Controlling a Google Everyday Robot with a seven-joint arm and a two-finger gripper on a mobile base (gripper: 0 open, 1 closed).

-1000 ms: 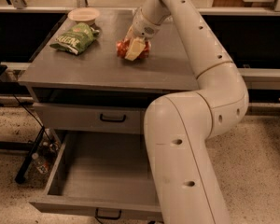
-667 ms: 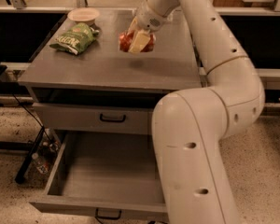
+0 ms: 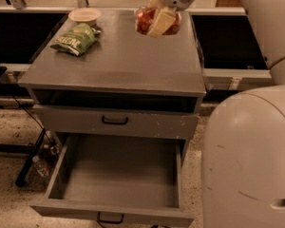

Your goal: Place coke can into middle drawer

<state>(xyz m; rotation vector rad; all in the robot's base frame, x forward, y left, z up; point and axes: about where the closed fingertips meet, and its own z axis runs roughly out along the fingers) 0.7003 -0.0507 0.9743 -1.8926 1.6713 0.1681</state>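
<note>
My gripper point(image 3: 159, 22) is shut on the red coke can point(image 3: 145, 21) and holds it in the air above the back of the grey cabinet top point(image 3: 118, 61). Its pale fingers point(image 3: 162, 23) cross the can's front, so only the can's red sides show. The middle drawer point(image 3: 118, 175) stands pulled out below, a wide grey box with a flat bare floor and a small black handle point(image 3: 109, 218) on its front panel. The can is well above and behind the drawer's opening.
A green chip bag point(image 3: 76, 38) and a shallow bowl point(image 3: 84, 15) lie at the cabinet top's back left. A shut drawer front point(image 3: 116, 121) with a black handle sits above the open one. My white arm point(image 3: 249, 160) fills the right side. Cables and a dark stand lie on the floor at left.
The gripper has lifted the can off the cabinet top and carried it up. The view has not shifted, so the cabinet and open drawer still sit where they were.
</note>
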